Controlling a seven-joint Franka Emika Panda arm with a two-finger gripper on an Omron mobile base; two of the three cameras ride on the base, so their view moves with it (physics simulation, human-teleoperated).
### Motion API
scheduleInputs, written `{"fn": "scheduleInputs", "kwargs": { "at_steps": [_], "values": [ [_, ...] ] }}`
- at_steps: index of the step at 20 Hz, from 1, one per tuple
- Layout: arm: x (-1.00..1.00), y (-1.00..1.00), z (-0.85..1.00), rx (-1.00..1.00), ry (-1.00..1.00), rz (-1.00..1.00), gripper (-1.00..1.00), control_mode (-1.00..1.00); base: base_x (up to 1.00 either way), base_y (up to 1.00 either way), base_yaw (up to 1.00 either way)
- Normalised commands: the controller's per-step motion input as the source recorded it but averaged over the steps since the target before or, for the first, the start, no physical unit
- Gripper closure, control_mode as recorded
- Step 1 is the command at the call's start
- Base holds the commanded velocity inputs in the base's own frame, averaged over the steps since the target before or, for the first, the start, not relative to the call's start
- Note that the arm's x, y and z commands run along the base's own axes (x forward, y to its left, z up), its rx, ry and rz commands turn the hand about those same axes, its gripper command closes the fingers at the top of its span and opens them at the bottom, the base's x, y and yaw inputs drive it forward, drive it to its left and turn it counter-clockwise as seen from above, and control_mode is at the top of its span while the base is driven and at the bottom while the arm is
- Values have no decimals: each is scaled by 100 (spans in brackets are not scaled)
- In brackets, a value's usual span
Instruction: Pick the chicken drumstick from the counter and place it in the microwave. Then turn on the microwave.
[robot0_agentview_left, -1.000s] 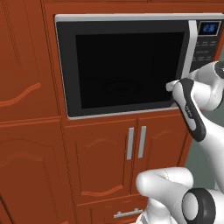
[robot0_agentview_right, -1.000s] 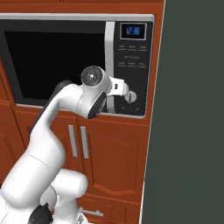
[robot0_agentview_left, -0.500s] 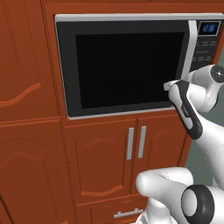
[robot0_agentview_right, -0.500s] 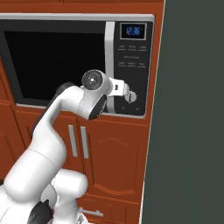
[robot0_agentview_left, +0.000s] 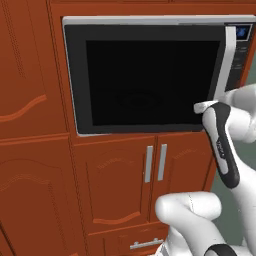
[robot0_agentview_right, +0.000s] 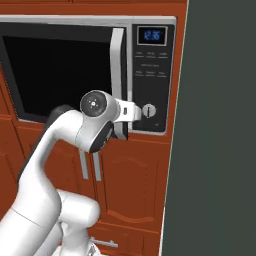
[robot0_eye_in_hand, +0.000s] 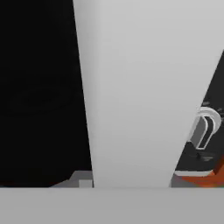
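Note:
The microwave (robot0_agentview_left: 145, 75) is built into the reddish-brown cabinets, and its black glass door is slightly open. My gripper (robot0_agentview_right: 131, 112) is at the lower end of the vertical silver door handle (robot0_agentview_right: 118, 60), with a finger showing on each side of it. The handle (robot0_eye_in_hand: 140, 87) stands very close in the hand view, between the dark glass and the control panel. Whether the fingers press on the handle cannot be told. The chicken drumstick and the counter are out of view.
The control panel has a blue display (robot0_agentview_right: 151, 35) and a round knob (robot0_agentview_right: 148, 110) just right of my gripper. Cabinet doors with silver handles (robot0_agentview_left: 154, 163) sit below the microwave. A dark flat wall (robot0_agentview_right: 220, 125) bounds the right side.
The hand has moved back from the microwave, along with the handle. The microwave door has started to open.

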Motion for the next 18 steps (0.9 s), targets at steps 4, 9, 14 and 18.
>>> {"fn": "scheduleInputs", "kwargs": {
  "at_steps": [4,9,14,18],
  "values": [
    [-100,74,38,0,-1,8,100,-100,0,0,0],
    [-100,87,60,0,0,13,100,-100,0,0,0],
    [-100,76,68,0,0,15,100,-100,0,0,0],
    [-100,44,96,1,2,14,-100,-100,0,0,0]
  ]
}}
